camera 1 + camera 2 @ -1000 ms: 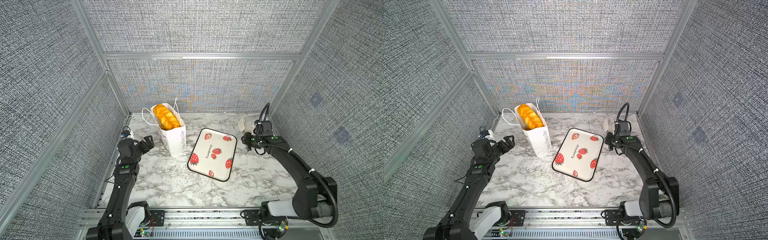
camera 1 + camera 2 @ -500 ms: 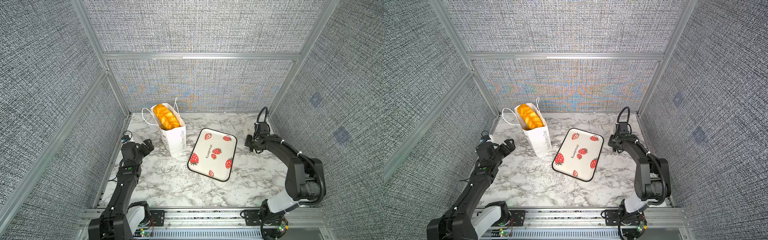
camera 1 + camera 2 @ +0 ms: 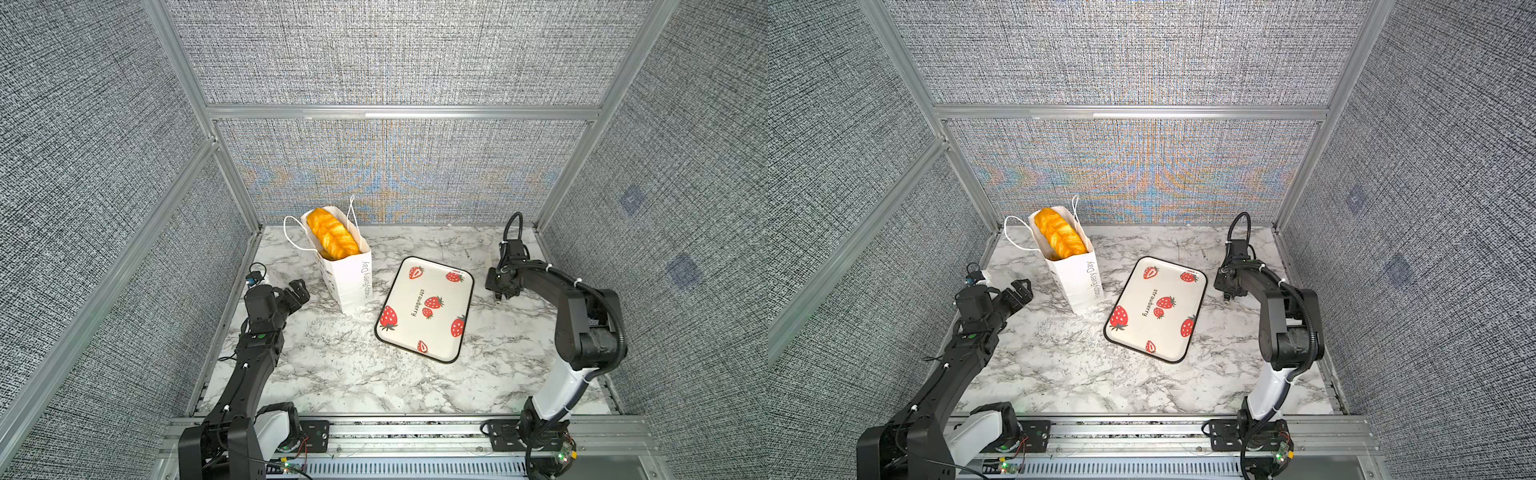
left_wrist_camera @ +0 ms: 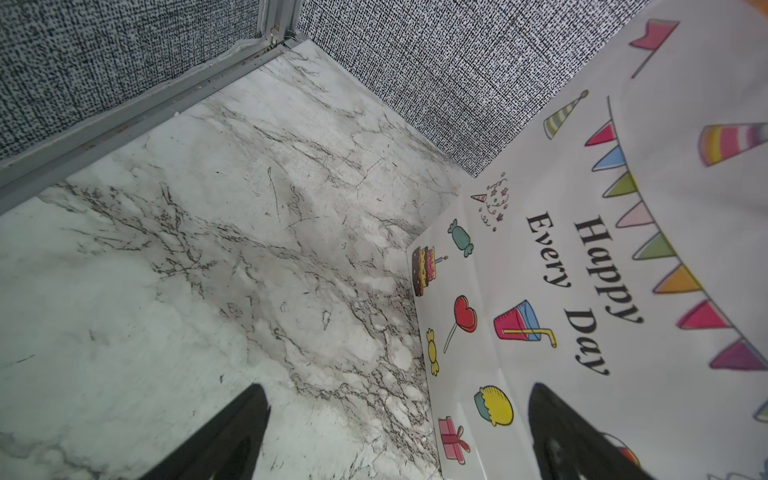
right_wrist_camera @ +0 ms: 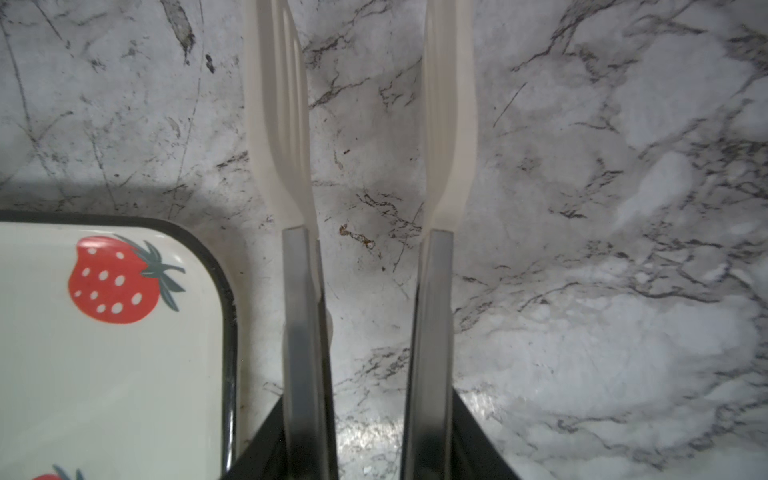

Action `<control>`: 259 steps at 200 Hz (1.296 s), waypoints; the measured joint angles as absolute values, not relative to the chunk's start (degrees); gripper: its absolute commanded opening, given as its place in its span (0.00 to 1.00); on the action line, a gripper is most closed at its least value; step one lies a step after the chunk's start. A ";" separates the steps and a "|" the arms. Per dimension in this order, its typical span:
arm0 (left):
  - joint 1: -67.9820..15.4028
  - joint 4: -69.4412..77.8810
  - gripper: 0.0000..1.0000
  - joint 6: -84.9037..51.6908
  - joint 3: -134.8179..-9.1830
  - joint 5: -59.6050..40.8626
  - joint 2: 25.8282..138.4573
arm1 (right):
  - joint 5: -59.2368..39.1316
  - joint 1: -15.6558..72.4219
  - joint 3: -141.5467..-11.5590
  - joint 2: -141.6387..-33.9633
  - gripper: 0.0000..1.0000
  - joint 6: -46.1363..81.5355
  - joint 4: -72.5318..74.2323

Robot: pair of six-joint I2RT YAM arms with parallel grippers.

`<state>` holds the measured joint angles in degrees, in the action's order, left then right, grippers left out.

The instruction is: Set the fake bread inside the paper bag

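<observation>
The white paper bag [image 3: 351, 278] [image 3: 1077, 278] stands upright at the back left, with its "Happy Every Day" side filling much of the left wrist view [image 4: 582, 249]. A long braided golden loaf, the fake bread [image 3: 332, 235] [image 3: 1059, 235], sticks out of the bag's mouth. My left gripper [image 3: 300, 293] [image 3: 1021, 291] [image 4: 399, 432] is open and empty, well above the table just left of the bag. My right gripper [image 3: 496, 291] [image 3: 1225, 291] [image 5: 368, 415] is shut on white slotted tongs [image 5: 282, 124], right of the tray, and the tong tips hold nothing.
A white strawberry-print tray [image 3: 440, 286] [image 3: 1173, 282] [image 5: 62, 374] with a black rim lies bare mid-table, between the bag and my right gripper. Grey fabric walls with aluminium posts close in the marble table on three sides.
The right arm has folded, its elbow swinging toward the back, and its gripper with the tongs has dropped slightly beside the tray. The left arm shifted a little beside the bag.
</observation>
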<state>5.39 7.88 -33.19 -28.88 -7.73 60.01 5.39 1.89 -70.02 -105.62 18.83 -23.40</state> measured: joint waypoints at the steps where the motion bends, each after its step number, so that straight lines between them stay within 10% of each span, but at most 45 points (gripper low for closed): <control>1: 5.39 7.88 0.99 -33.19 -28.88 -7.73 60.03 | 5.39 1.89 -70.11 -105.78 0.44 18.76 -23.42; 259: 4.62 18.81 0.99 -32.18 -24.18 -10.44 62.22 | 5.58 2.24 -71.70 -107.13 0.85 17.91 -25.93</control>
<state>4.62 18.81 -32.18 -24.18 -10.44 62.22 5.58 2.24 -71.70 -107.13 17.91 -25.93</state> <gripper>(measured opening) 0.988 0.842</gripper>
